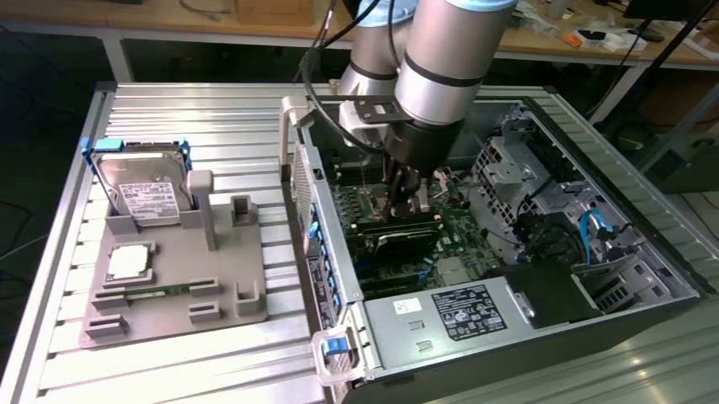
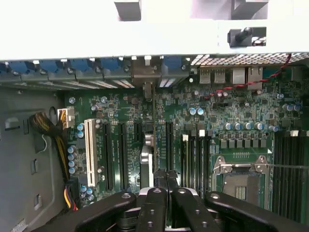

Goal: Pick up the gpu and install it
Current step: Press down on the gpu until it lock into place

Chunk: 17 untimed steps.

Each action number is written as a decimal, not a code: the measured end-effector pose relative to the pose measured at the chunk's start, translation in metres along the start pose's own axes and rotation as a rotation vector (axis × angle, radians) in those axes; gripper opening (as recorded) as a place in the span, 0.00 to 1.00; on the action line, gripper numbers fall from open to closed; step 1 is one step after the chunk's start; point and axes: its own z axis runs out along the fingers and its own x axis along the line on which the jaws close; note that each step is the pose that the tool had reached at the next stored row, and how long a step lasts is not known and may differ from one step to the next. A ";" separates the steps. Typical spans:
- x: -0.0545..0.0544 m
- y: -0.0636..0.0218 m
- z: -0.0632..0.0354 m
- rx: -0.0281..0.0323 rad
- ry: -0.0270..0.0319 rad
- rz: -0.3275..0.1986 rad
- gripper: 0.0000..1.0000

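Clenched, the black claw point(image 2: 161, 186) grips nothing, beside the thin dark gpu card point(image 2: 147, 145) edge-on above the green motherboard point(image 2: 193, 125). At its twelve o'clock, the card's silver bracket meets the case's rear wall point(image 2: 72, 48).

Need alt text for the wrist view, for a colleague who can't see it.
The end effector, shut on nothing, is above the green motherboard inside the open computer case, over black expansion slots beside a white slot.

A: Work surface?
B: Ribbed aluminium bench point(image 1: 180, 105), silver, slats running lengthwise.
A: Behind?
B: Wooden table point(image 1: 214, 21) along the far edge, white legs, cluttered top toward the exterior view's right.
A: Floor?
B: Dark point(image 1: 29, 151). Lighting even, cool.
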 end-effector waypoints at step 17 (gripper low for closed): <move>0.001 0.0524 -0.0061 0.0185 0.0045 0.000 0.14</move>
